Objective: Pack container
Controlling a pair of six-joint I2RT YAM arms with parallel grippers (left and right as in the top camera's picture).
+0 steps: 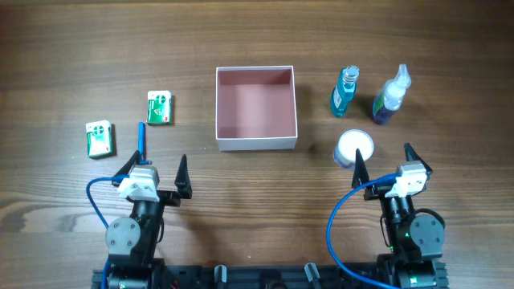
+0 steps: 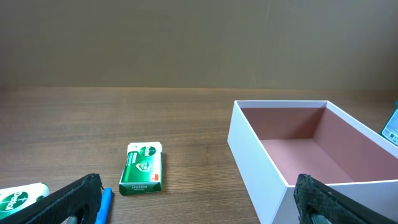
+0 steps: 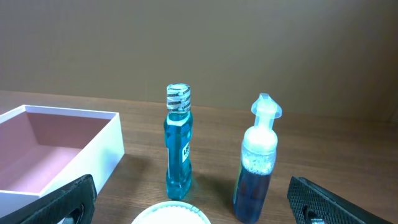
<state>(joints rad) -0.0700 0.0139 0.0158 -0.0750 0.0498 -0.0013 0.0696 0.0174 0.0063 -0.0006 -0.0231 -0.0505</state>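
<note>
The container (image 1: pixel 256 142), a square white box with a dusty-pink inside, sits open at the table's middle; it also shows in the left wrist view (image 2: pixel 261 162) and the right wrist view (image 3: pixel 93 155). Two green packets (image 1: pixel 160 107) (image 1: pixel 99 138) and a blue pen (image 1: pixel 142 141) lie to its left. A teal bottle (image 1: pixel 344 91), a dark blue pump bottle (image 1: pixel 392 98) and a white round lid (image 1: pixel 354 147) stand to its right. My left gripper (image 1: pixel 155 171) is open and empty near the pen. My right gripper (image 1: pixel 381 163) is open and empty just short of the lid.
The wooden table (image 1: pixel 257 209) carries everything. Blue cables (image 1: pixel 333 229) loop beside both arm bases at the front edge. In the left wrist view one green packet (image 2: pixel 142 168) lies ahead and the pen (image 2: pixel 102 205) lies by the left finger.
</note>
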